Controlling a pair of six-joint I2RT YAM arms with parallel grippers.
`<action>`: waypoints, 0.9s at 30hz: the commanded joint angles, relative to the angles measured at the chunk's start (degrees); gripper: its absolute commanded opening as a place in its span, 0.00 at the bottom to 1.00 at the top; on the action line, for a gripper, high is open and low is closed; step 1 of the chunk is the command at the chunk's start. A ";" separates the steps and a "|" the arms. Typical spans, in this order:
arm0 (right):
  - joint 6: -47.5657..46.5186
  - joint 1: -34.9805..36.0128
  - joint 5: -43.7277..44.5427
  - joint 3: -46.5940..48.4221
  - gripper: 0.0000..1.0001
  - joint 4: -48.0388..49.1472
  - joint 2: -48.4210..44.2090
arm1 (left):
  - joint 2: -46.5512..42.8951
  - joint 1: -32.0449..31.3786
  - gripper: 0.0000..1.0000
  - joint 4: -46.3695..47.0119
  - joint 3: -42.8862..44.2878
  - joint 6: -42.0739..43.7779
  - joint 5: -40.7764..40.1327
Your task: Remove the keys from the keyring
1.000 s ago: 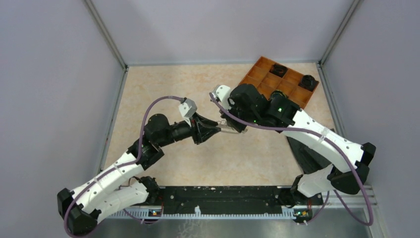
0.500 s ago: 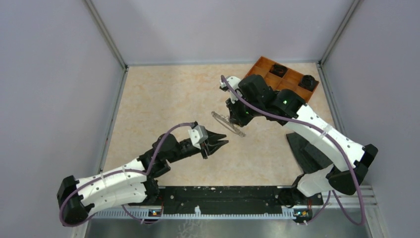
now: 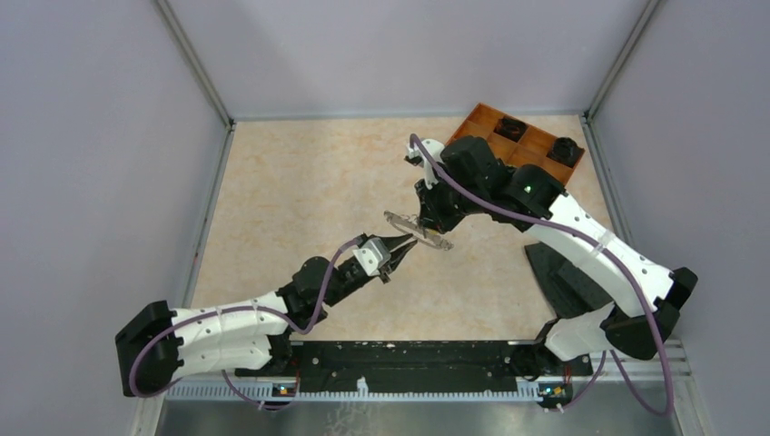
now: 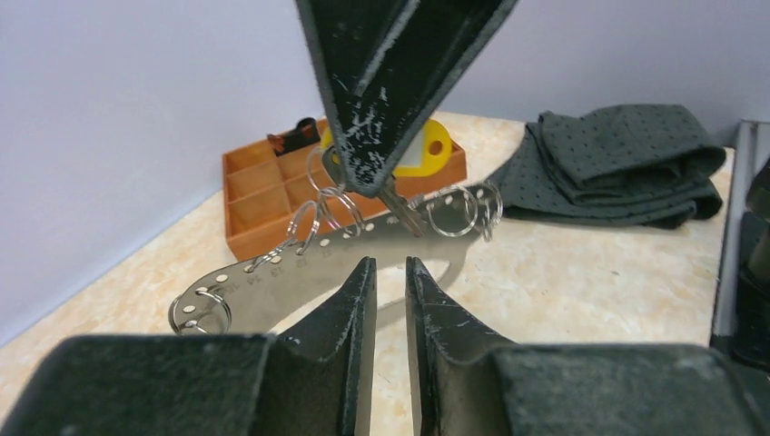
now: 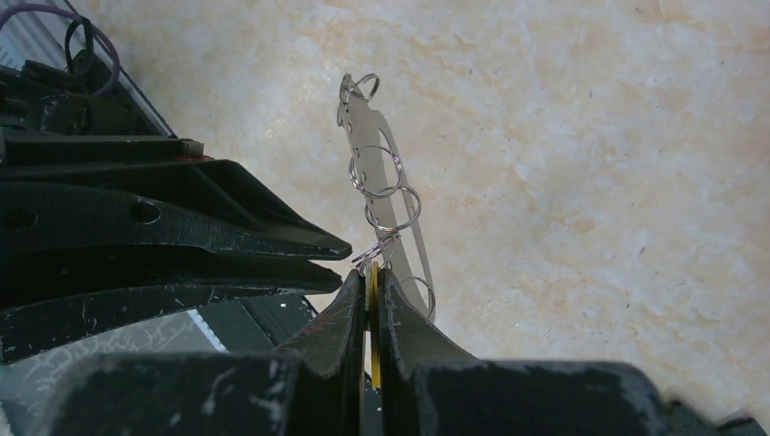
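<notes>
nearest the bases, the left claw (image 4: 389,268) sits released. its scuffed black wedge fingers are almost together with just a thin slit between them, and there's nothing in it. its tips are just under the keyring (image 4: 263,282), not touching as far as the views show. the keyring is a flat grey metal strip, curved, punched with a row of little holes and strung with thin wire split rings (image 4: 340,211). it hangs up off the marbled beige counter (image 5: 590,136). right above it, the right claw (image 5: 370,272) is clenched on the keys (image 4: 425,153), a rounded yellow plastic tag plus a dark key blade poking out below. further back there's a rumpled, dotted grey cloth (image 4: 626,163), and an orange tray (image 4: 263,195) with square compartments.
</notes>
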 commanded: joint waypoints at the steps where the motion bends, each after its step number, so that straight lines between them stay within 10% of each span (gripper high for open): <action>1: 1.26 -0.14 -0.97 -0.30 0.00 3.22 -2.94 | 1.04 -0.45 0.23 10.79 -1.13 2.22 -3.14; 27: 1.91 -0.12 -1.71 -1.06 0.00 3.78 -3.65 | 6.67 -1.51 0.22 18.31 -0.44 4.59 -5.29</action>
